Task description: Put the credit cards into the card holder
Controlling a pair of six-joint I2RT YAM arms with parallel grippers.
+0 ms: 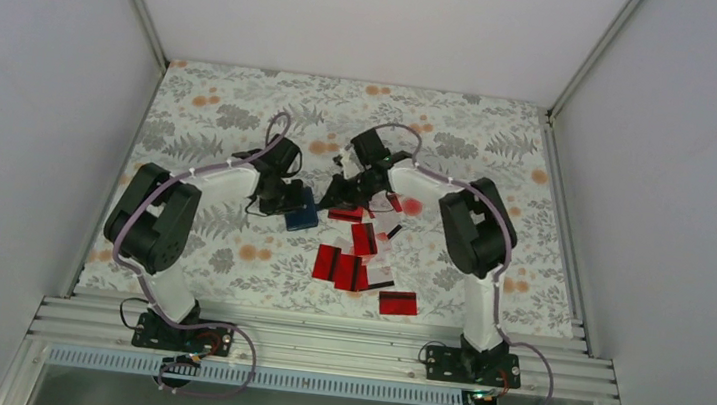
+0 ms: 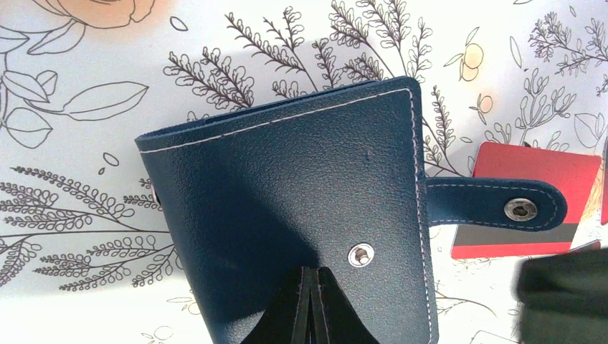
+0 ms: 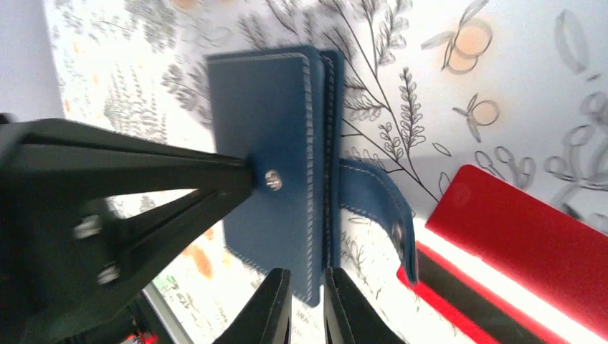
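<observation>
The card holder [image 1: 302, 217] is a navy wallet lying shut on the flowered table, its snap strap [image 2: 520, 209] undone and spread to the right. It fills the middle of the left wrist view [image 2: 287, 215]. My left gripper [image 1: 286, 200] is shut, its tips [image 2: 310, 271] resting on the cover beside the snap stud. My right gripper [image 1: 338, 198] is at the wallet's right edge, its jaws a narrow gap apart [image 3: 308, 276], with the cover's corner [image 3: 314, 283] showing between the tips. Red credit cards [image 1: 358, 263] lie scattered near the front; one card [image 3: 516, 236] lies under the strap.
A single red card [image 1: 397, 303] lies nearest the front rail [image 1: 319, 344]. White walls close in the table on the left, right and back. The right gripper's dark body shows blurred in the left wrist view [image 2: 566, 283].
</observation>
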